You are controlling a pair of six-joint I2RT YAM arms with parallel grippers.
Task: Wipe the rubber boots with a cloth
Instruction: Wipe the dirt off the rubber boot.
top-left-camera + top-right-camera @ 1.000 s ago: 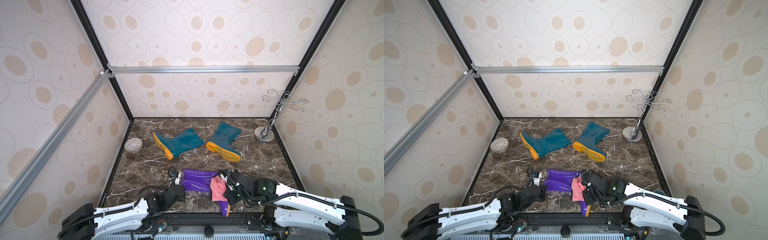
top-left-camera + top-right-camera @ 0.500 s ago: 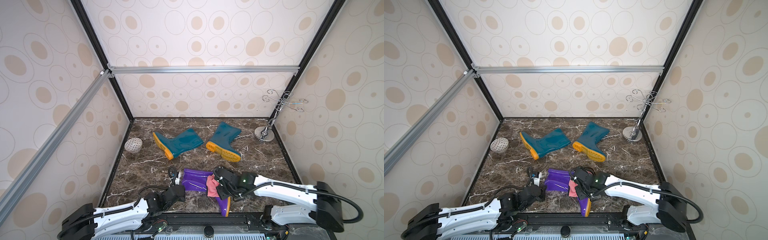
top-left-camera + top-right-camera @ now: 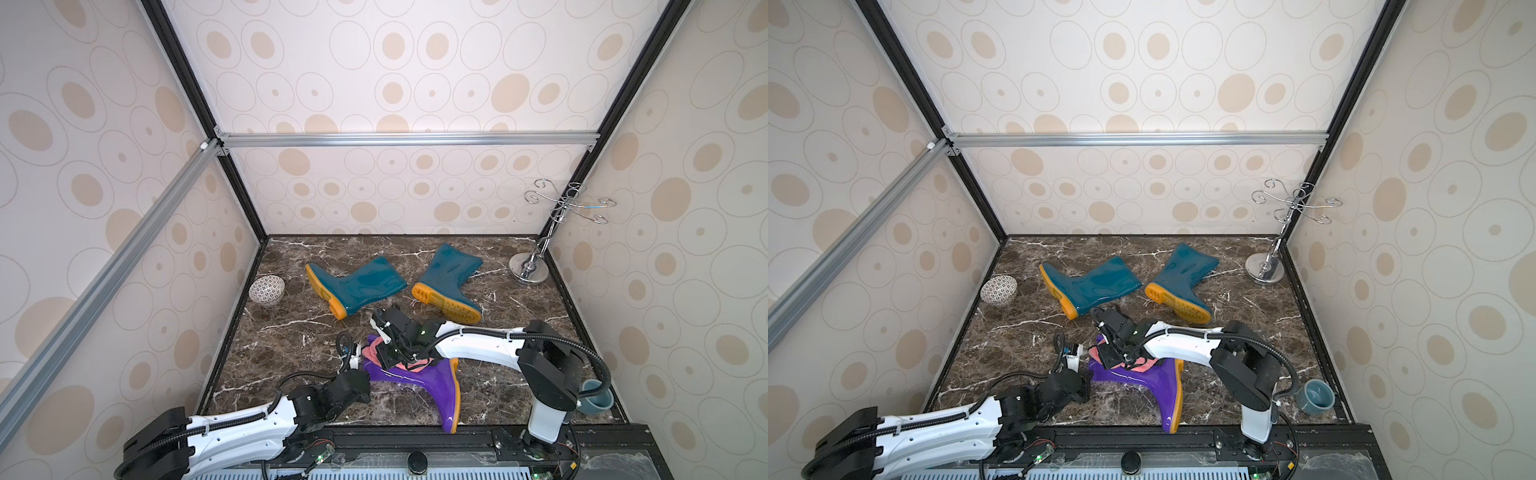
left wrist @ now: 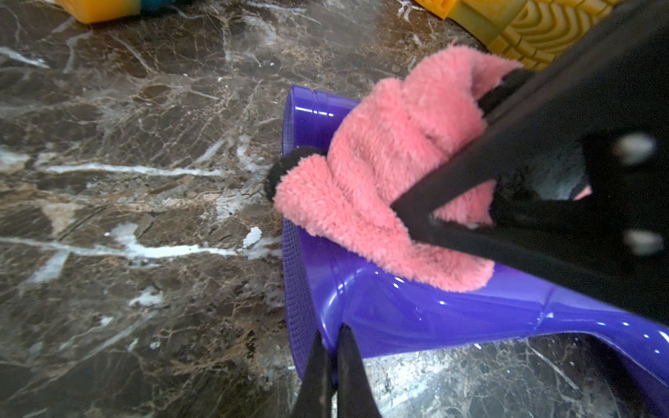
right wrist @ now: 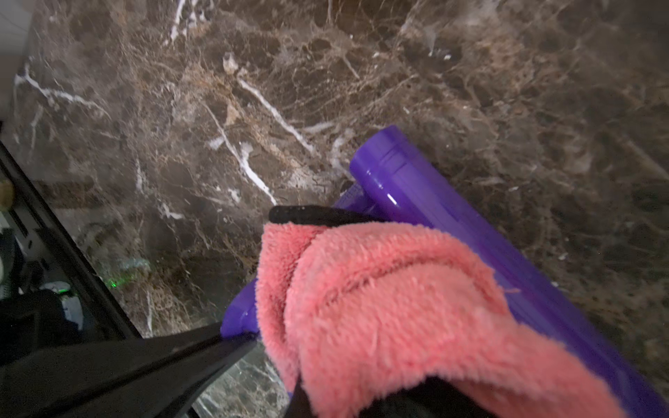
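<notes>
We are sweeping the cloth along the purple boot. A second ago it was sitting near the ankle, and now it is lying at the cuff, so the shaft is getting covered. Our right end effector is clamping the cloth, while our left end effector is pinching the boot's rim against the desk. We are judging the teal boot and its twin to be still waiting.

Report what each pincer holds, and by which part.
Left pincer: glossy purple rubber boot, pinched at the shaft's open top rim. Right pincer: fluffy pink terry cloth, gripped by a bunched fold over that boot.
</notes>
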